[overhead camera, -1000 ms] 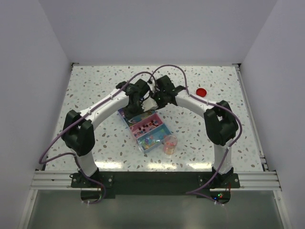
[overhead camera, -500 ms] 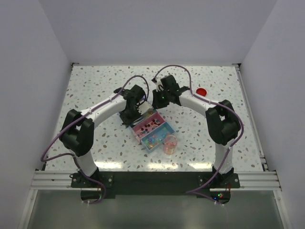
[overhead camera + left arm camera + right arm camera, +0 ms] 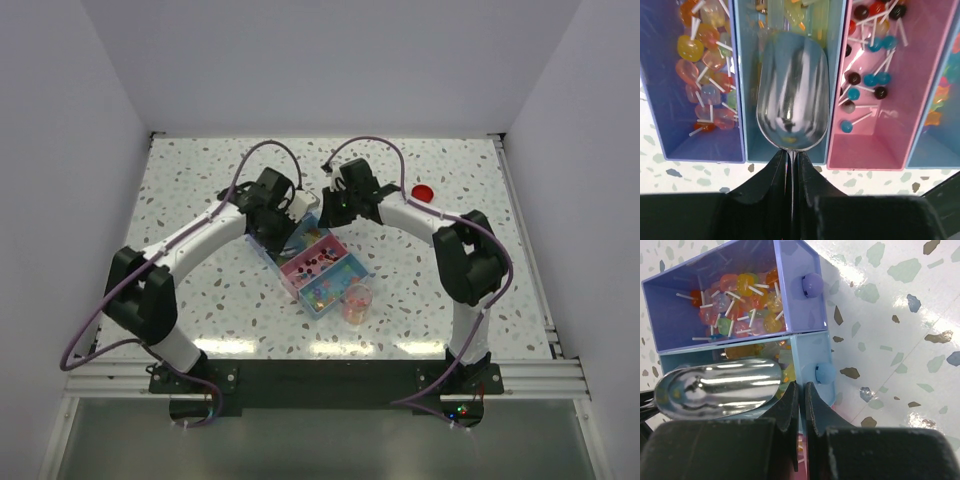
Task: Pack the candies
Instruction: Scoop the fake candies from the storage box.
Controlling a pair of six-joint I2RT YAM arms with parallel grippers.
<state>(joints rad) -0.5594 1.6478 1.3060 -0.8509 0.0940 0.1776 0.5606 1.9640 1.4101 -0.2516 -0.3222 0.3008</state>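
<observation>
Four open boxes in a row hold the candies. In the left wrist view, wrapped sweets on sticks lie in the purple box and blue and dark lollipops lie in the pink box. My left gripper is shut on the handle of a metal scoop. The scoop's empty bowl hangs over the light-blue box of yellow sweets. My right gripper is shut on that light-blue box's end wall, beside its round knob. The scoop lies just left of it.
A clear cup with orange and pink candies stands by the near end of the boxes. A round red lid lies on the speckled table at the back right. Both arms arch over the boxes from either side.
My left arm has swung outward to the left, and its wrist has drawn back to the far-left end of the boxes with the scoop. My right wrist has settled at the box wall.
</observation>
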